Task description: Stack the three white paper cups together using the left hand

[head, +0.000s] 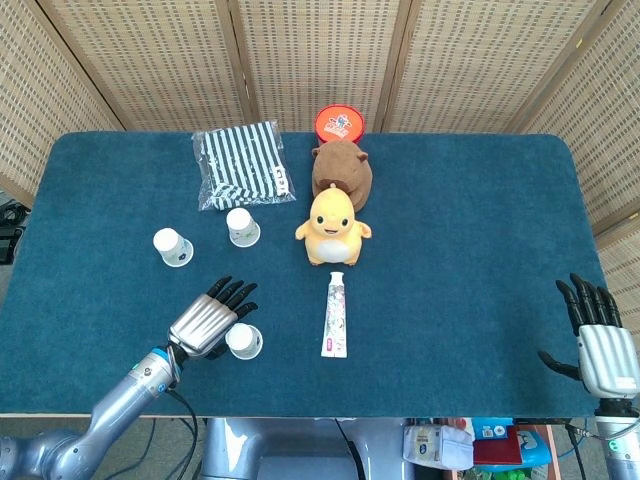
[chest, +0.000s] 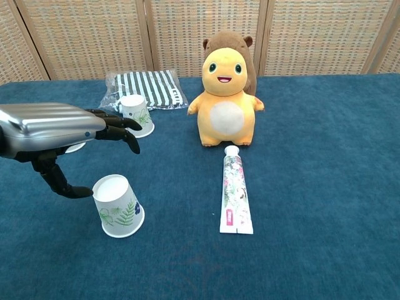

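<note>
Three cups, all inverted, axes vertical, rims down. Near cup (head: 244,341) at table's 7 o'clock; two others (head: 173,247) (head: 242,227) at 10. Left hand (head: 211,317) beside near cup, fingers spread, empty. Right hand (head: 597,340) spread, empty, at 4.

Three white paper cups printed with green leaves and small blue flowers stood upside down on the blue table, each apart from the others. The nearest cup (chest: 118,205) sat toward the front edge, its flat base up and its wider rim on the cloth. The far-left cup (head: 172,246) stood further back, and the third cup (chest: 137,115) stood to its right, just in front of a striped packet.
</note>
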